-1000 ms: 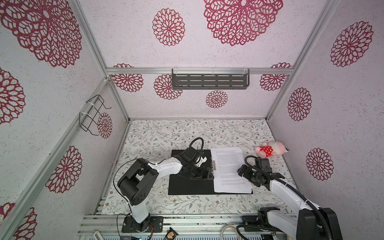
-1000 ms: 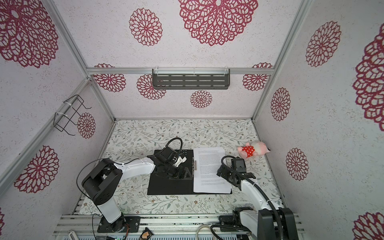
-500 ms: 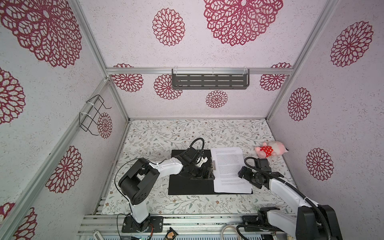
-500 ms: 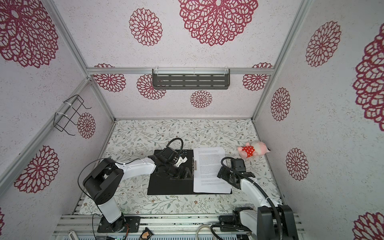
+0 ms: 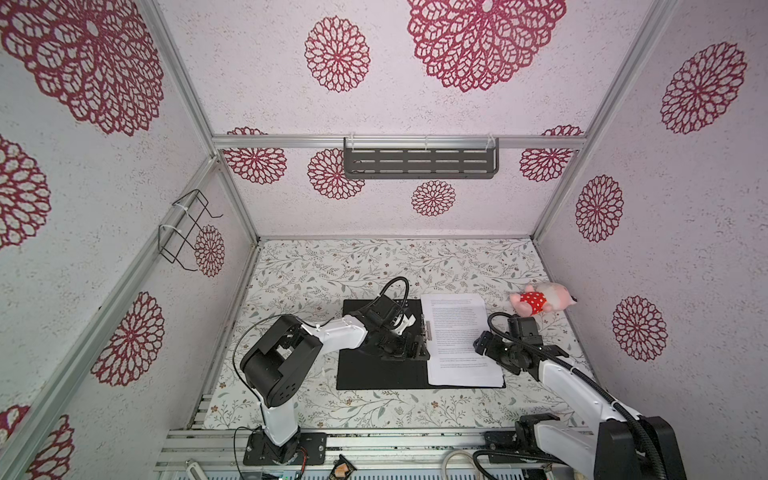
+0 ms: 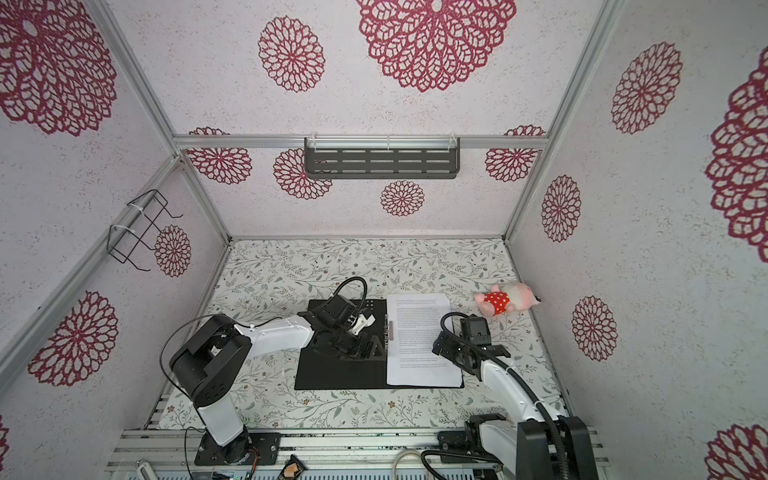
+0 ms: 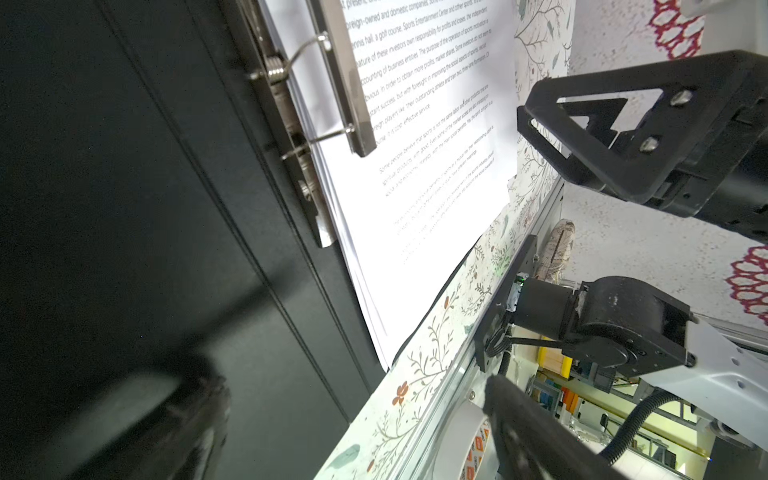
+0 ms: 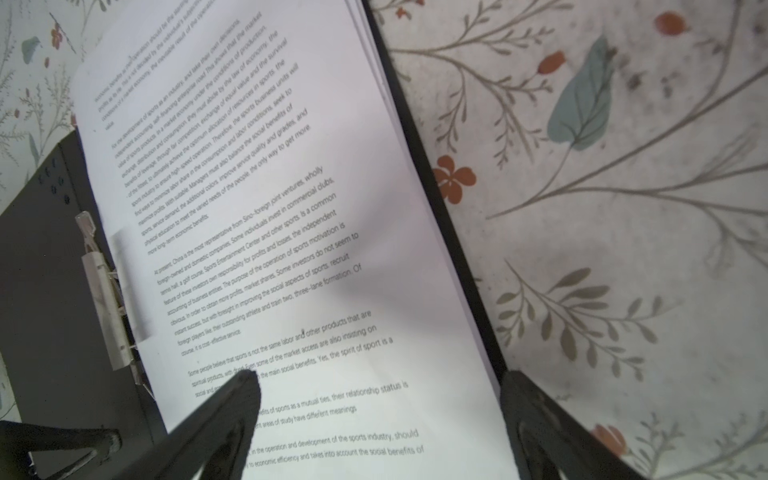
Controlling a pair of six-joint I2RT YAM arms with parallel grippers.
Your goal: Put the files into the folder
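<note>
The folder point(image 5: 374, 374) point(image 6: 332, 374) lies open on the table with its black inside up. The files point(image 5: 457, 332) point(image 6: 419, 332), a stack of white printed sheets, rest on its right half. Their left edge sits under the metal spine clip point(image 7: 340, 75) point(image 8: 104, 299). My left gripper point(image 5: 409, 347) point(image 6: 365, 349) point(image 7: 351, 378) is open, low over the folder's bare left half point(image 7: 124, 208) beside the clip. My right gripper point(image 5: 484, 347) point(image 6: 442, 347) point(image 8: 382, 378) is open at the sheets' right edge. One of its fingers is over the paper point(image 8: 270, 166), the other past the folder's edge.
A pink plush toy in a red dotted outfit point(image 5: 540, 301) point(image 6: 505, 301) lies on the table near the right wall, behind my right arm. A grey shelf point(image 5: 419, 162) hangs on the back wall and a wire rack point(image 5: 187, 228) on the left wall. A tape roll point(image 7: 465, 444) sits beyond the table's front rail.
My right wrist has shifted slightly over the sheets' right edge. The left arm, the files and the folder are where they were.
</note>
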